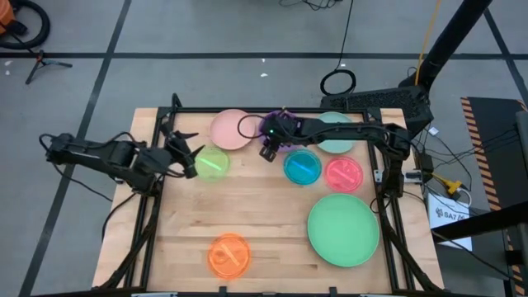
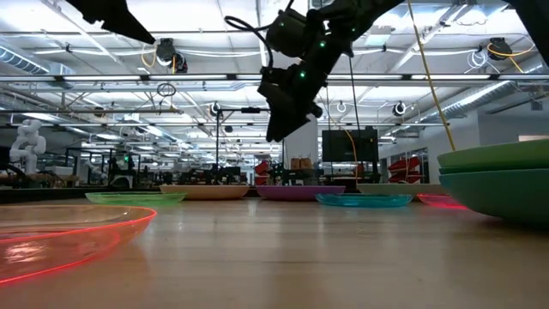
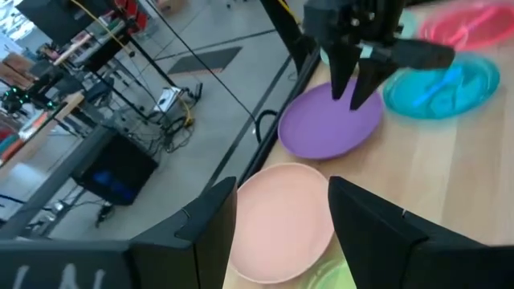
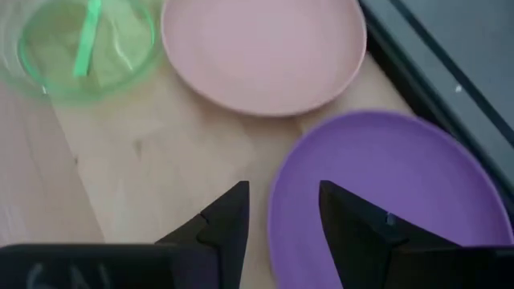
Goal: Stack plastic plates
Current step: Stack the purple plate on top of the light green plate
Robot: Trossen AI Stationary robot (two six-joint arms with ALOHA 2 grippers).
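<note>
Just under R fingers [image 4: 283, 210], open: purple plate [image 4: 401, 201] edge.

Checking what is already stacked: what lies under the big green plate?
In the low view the large green plate rests on a teal plate, only its rim showing. Anything further beneath is covered.

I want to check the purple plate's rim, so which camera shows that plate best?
The right wrist view: the purple plate fills much of the frame beyond the open right tool. The left wrist view shows most of it but farther off. The high view mostly hides it under the arm; the low view shows only its edge.
</note>
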